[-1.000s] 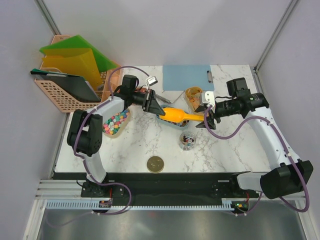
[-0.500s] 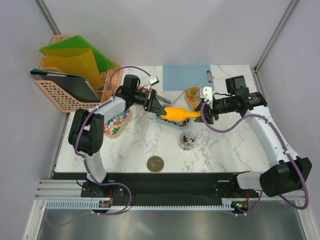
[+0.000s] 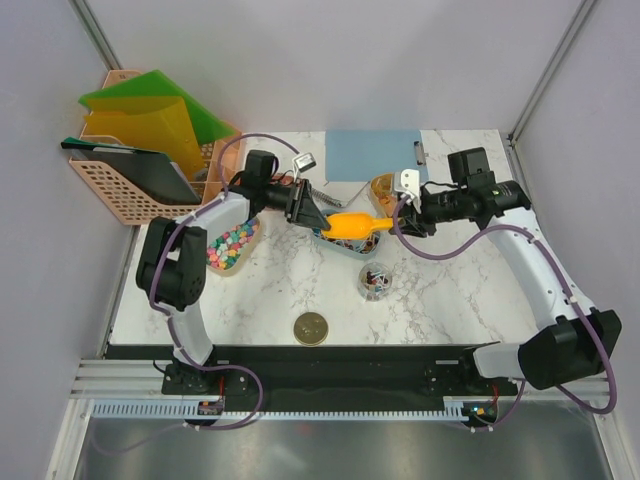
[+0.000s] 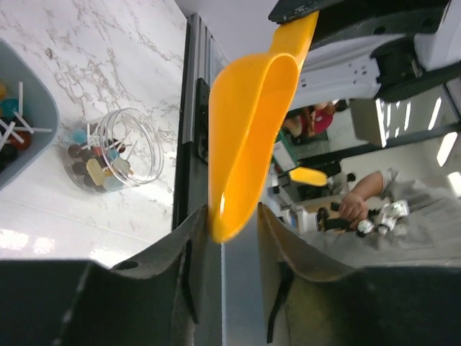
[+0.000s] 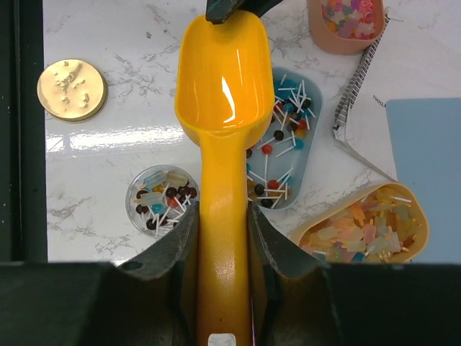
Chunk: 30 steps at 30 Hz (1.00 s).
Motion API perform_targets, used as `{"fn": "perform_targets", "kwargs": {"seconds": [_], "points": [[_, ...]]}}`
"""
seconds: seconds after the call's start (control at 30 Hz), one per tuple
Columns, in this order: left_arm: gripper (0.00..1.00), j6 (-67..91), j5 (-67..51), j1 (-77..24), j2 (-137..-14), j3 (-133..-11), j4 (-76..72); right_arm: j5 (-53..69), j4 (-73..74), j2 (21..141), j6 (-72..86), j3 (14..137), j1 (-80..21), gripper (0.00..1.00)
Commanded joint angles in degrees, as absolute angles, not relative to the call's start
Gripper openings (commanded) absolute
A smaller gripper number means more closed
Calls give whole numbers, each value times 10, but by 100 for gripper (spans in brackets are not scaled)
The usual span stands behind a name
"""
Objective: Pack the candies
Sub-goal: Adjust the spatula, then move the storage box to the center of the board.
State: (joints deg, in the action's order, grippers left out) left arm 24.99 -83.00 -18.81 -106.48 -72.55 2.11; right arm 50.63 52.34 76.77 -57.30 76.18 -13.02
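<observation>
Overhead, an orange scoop [image 3: 352, 225] is held level above the desk [image 3: 450, 290], spanned between both arms. The left claw [image 3: 318, 218] is at its bowl end, at 9 o'clock. The right claw [image 3: 403, 215] is at its handle, at 3 o'clock. This placing reads as a handover, so that the handle ends up in the arm that will ladle.

The candies [image 3: 230, 245] are kept sorted: pastel bits in a pink tray [image 3: 243, 225] at 9 o'clock of the scoop, stick sweets in a grey tray [image 3: 345, 245] directly beneath it, and pale pieces in an orange tub [image 3: 383, 187] at 1 o'clock. A few are already gathered in a glass jar [image 3: 375, 281] at 5 o'clock. Its gold lid [image 3: 311, 327] is laid off at 7 o'clock, so the mouth is kept free for filling.

From the left wrist, the scoop's rim is seen between the fingers with a sliver of daylight on one side. That claw is therefore judged slack and parted, its hold given up. The jar is seen at 9 o'clock.

From the right wrist, the handle is clamped flush between both fingers, so the scoop is carried by this claw. The bowl is turned hollow-up and is seen empty, poised over the grey tray, with the jar at 7 o'clock. Most packing is judged undone.
</observation>
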Motion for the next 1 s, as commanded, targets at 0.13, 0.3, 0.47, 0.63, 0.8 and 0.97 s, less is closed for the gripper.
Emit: {"fn": "perform_targets", "kwargs": {"seconds": [0.13,0.3,0.47,0.63,0.8,0.97], "points": [[55,-219,-406,-154,-1071,-896,461,423,538,723,-592,781,-108,0],[50,-248,-197,-150,-1067,-865,484,394,541,727,-591,774,-96,0],[44,-221,-126,-154,-1044,-772,451,385,538,738,-581,779,-95,0],[41,-220,-65,-155,-1012,-711,396,384,538,749,-570,791,-95,0],[40,-223,-72,-155,-979,-688,395,375,541,751,-575,789,-95,0],[40,-222,-85,-155,-940,-690,419,374,545,760,-571,793,-95,0]]}}
